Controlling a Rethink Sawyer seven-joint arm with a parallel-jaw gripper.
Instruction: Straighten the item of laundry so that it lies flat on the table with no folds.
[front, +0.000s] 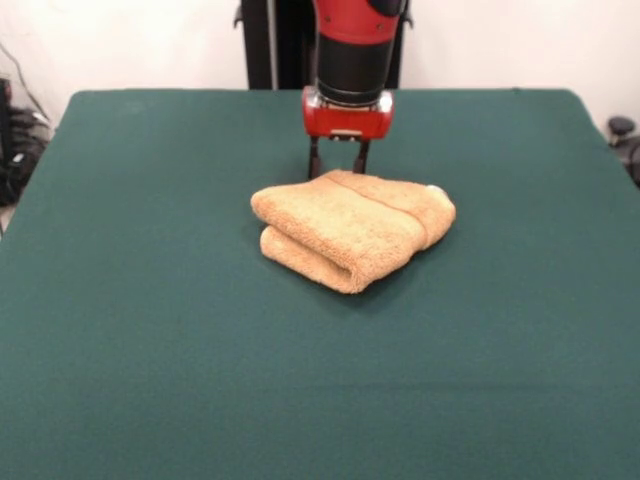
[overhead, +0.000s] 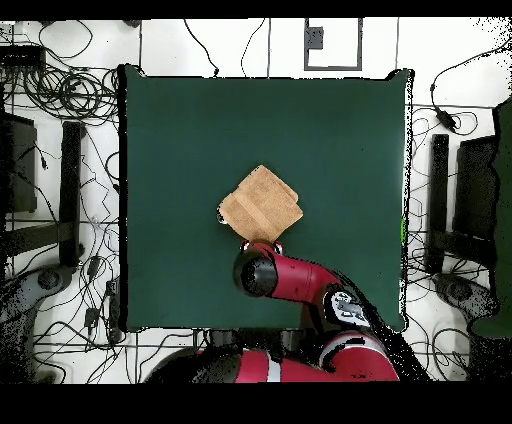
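The towel (front: 352, 227) is seen folded over on itself into a thick bundle near the middle of the table (front: 150, 350), slightly toward the far side in the front view. A rolled, doubled edge is presented toward the near left, and a flat woven band can be made out running across the upper layer near its right end. In the overhead view the towel (overhead: 261, 205) is shown as a compact diamond shape set at an angle to the table's (overhead: 340, 130) edges. The gripper (front: 338, 163) is positioned directly behind the towel's far edge, pointing straight down, with its two dark fingers (front: 314, 160) spread apart and lowered to about the level of the cloth; whether the fabric is actually touched cannot be told. Nothing is held between the jaws.
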